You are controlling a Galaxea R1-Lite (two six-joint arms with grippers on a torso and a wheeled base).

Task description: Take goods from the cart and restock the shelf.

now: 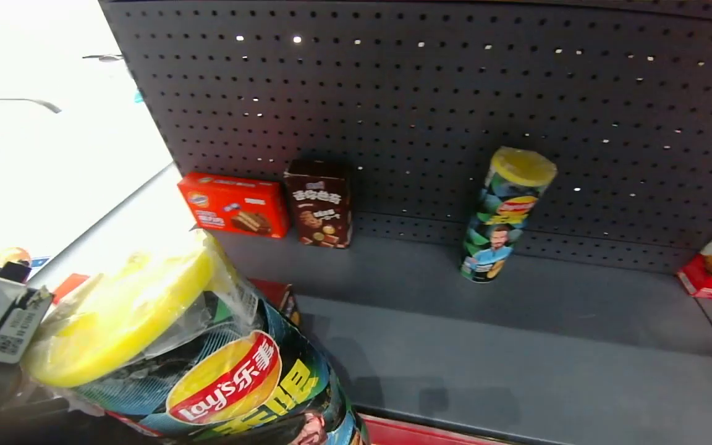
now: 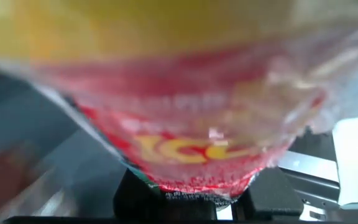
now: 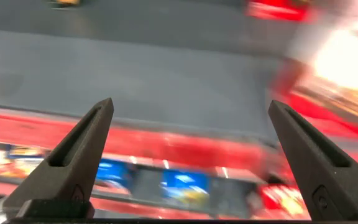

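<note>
Carrying: your left gripper (image 2: 199, 200) is holding the chip can (image 1: 195, 358) up at the near left, in front of the shelf (image 1: 517, 346), with its yellow lid tilting away from you.
Chip can: it is sitting in a loose clear wrap and is not resting on the shelf yet. I am judging that it is being held high so its base can pass over the front edge.
Left fingers: the can is hiding them, so you are not seeing how far they are closing. With the can hanging right at the gripper, I am reading them as pinching its wrap.
Right gripper (image 3: 190, 104): it is hanging by the shelf's front edge, carrying nothing.
Right fingers (image 3: 79, 155): they are spreading wide and touching nothing, likely being kept free for the next item.
Shelf: 1 second can (image 1: 504, 213) is standing upright near the back panel (image 1: 455, 93). It is well apart from an orange box (image 1: 235, 204) and a brown box (image 1: 320, 203), which are standing just beside each other at the back left.
Open spot: the bare stretch between the brown box and the second can is looking like the natural place, keeping the 2 cans together.
Risk: the slack wrap is looking slippery, so you are needing a level, gentle set-down.
</note>
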